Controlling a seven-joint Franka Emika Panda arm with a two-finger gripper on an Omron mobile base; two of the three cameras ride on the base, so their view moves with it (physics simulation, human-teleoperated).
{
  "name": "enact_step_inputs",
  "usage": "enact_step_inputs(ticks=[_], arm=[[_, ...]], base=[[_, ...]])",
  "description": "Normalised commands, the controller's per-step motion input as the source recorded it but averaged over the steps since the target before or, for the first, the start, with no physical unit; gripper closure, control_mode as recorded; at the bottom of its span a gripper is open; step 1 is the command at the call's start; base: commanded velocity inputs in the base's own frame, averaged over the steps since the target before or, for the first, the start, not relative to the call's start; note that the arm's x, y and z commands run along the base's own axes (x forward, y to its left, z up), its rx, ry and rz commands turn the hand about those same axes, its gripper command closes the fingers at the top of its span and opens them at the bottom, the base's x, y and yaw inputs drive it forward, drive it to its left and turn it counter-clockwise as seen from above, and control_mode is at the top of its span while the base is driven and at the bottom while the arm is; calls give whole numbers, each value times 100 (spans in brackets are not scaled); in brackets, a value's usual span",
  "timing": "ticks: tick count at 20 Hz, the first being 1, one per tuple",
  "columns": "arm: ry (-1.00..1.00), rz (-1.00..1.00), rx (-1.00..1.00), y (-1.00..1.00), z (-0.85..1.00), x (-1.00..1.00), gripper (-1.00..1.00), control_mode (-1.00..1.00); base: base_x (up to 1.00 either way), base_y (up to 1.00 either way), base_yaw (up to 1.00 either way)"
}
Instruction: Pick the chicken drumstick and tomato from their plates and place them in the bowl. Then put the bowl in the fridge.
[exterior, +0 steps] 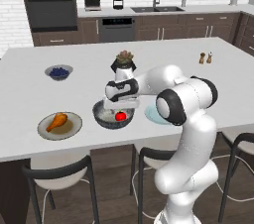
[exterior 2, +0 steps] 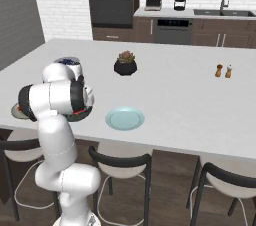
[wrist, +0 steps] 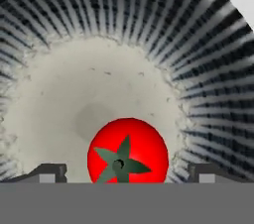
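Observation:
The tomato (wrist: 128, 151) lies on the whitish floor of the dark ribbed bowl (wrist: 124, 25), stem side facing the hand camera. My gripper (wrist: 128, 174) hangs open right over it, one fingertip on each side with a gap to the fruit. On the island, the bowl (exterior: 105, 119) sits at the front with the tomato (exterior: 120, 116) inside and the gripper (exterior: 119, 110) dipping into it. The chicken drumstick (exterior: 57, 121) rests on the beige plate (exterior: 73, 130) to the bowl's left. The light-blue plate (exterior 2: 125, 118) stands bare to the right. The fridge is out of view.
A black plant pot (exterior: 124, 61) stands behind the bowl, and a small blue-filled bowl (exterior: 59, 72) is at the back left. Salt and pepper shakers (exterior: 205, 58) are far right. Stools (exterior: 59, 173) line the island's front edge.

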Motion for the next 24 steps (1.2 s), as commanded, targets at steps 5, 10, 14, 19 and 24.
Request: enact_step_inputs(ticks=[5, 10, 14, 19, 24], arm=[[-17, -2, 0, 3, 49, -61, -100, -100], [-4, -11, 4, 21, 54, -78, -100, -100], [0, -24, 10, 54, 51, -76, -100, -100], [0, -15, 3, 18, 28, -68, -100, -100], [0, 0, 0, -56, 33, -76, -100, -100]], base=[[0, 0, 0], [0, 0, 0], [0, 0, 0], [0, 0, 0], [0, 0, 0]])
